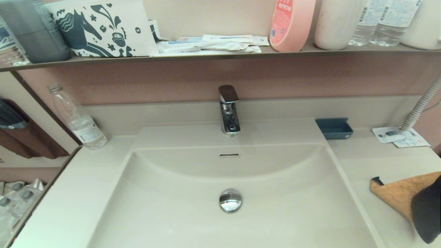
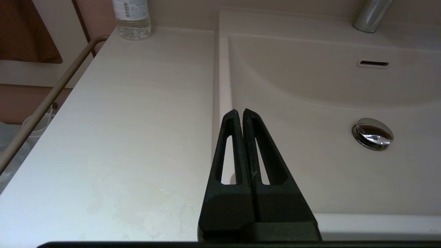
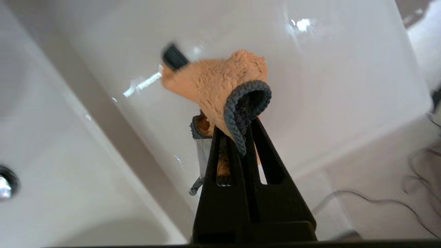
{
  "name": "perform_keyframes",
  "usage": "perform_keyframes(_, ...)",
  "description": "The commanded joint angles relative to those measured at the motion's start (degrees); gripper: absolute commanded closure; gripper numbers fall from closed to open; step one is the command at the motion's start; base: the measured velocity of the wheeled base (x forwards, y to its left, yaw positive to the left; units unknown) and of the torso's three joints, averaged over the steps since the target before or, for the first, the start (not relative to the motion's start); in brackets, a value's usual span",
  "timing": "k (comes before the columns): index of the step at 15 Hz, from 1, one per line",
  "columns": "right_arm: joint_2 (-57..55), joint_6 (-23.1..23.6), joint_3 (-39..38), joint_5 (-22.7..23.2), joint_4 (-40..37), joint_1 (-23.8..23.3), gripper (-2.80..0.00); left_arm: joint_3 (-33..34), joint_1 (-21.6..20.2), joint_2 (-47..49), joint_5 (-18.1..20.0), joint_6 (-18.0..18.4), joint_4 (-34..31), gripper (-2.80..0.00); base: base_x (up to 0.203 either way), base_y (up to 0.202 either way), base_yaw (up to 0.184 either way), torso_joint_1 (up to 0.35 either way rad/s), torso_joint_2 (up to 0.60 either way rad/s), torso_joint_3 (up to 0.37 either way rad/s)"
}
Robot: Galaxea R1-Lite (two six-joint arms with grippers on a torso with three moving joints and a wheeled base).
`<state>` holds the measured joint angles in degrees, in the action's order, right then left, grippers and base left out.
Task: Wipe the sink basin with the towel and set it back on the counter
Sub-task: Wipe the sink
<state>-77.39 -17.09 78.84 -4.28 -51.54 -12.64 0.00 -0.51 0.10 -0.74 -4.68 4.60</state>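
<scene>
Cream counter (image 1: 375, 162) flanked the sink basin (image 1: 193, 220); right gripper (image 3: 241, 137) clamped the towel (image 3: 224, 86) above it, seemingly for wiping, while left gripper (image 2: 240, 115) idled, fingers together.

Dark brown shelf (image 1: 220, 57) against dusty pink wall (image 1: 310, 77)

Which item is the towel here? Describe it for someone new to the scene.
Start at the wide cream-beige sink basin and look over the counter on the robot's right. There the right gripper pinches a small fluffy orange-tan towel with a dark grey underside, the only cloth there.
</scene>
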Motion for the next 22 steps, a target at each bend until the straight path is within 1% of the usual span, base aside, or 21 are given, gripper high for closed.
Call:
perform_keyframes(1,0.17,-0.5,-2.05,0.31,3.51,0.01,0.0,0.0,-0.02,0.08,-0.05,-0.06,0.06,0.0,0.0,0.0,0.0,0.0,0.0,0.0)
perform_keyframes(3,-0.87,-0.62,-7.66,0.33,14.89,0.0,0.0,0.0,-0.02,0.03,-0.05,-0.06,0.06,0.0,0.0,0.0,0.0,0.0,0.0,0.0)
perform_keyframes(5,-3.37,-0.68,-15.08,0.3,29.0,0.51,0.0,0.0,-0.02,-0.01,-0.05,-0.06,0.06,0.0,0.0,0.0,0.0,0.0,0.0,0.0)
perform_keyframes(7,-8.22,-0.8,-22.52,-0.16,41.28,3.97,0.0,0.0,-0.02,0.08,-0.05,-0.06,0.06,0.0,0.0,0.0,0.0,0.0,0.0,0.0)
perform_keyframes(8,-11.1,-1.21,-25.08,-0.54,46.1,6.19,0.0,0.0,-0.02,0.04,-0.05,-0.06,0.06,0.0,0.0,0.0,0.0,0.0,0.0,0.0)
perform_keyframes(10,-17.41,-3.76,-26.94,-1.82,54.31,9.06,0.0,0.0,-0.02,0.08,-0.05,-0.06,0.06,0.0,0.0,0.0,0.0,0.0,0.0,0.0)
perform_keyframes(12,-25.15,-5.55,-27.23,-5.96,63.13,11.66,0.0,0.0,-0.02,0.08,-0.05,-0.06,0.06,0.0,0.0,0.0,0.0,0.0,0.0,0.0)
perform_keyframes(14,-33.74,-6.22,-27.18,-10.67,72.95,15.27,0.0,0.0,-0.02,0.03,-0.05,-0.06,0.06,0.0,0.0,0.0,0.0,0.0,0.0,0.0)
perform_keyframes(15,-36.96,-6.29,-27.11,-12.11,76.83,17.19,0.0,0.0,-0.02,0.08,-0.05,-0.06,0.06,0.0,0.0,0.0,0.0,0.0,0.0,0.0)
perform_keyframes(17,-41.47,-6.29,-26.07,-13.37,80.28,19.76,0.0,0.0,-0.02,-0.01,-0.05,-0.06,0.06,0.0,0.0,0.0,0.0,0.0,0.0,0.0)
perform_keyframes(19,-43.87,-6.22,-23.13,-13.47,80.67,20.17,0.0,0.0,-0.02,0.0,-0.05,-0.06,0.06,0.0,0.0,0.0,0.0,0.0,0.0,0.0)
perform_keyframes(22,-44.25,-6.11,-21.1,-11.77,80.28,20.92,0.0,0.0,-0.02,-0.01,-0.05,-0.06,0.06,0.0,0.0,0.0,0.0,0.0,0.0,0.0)
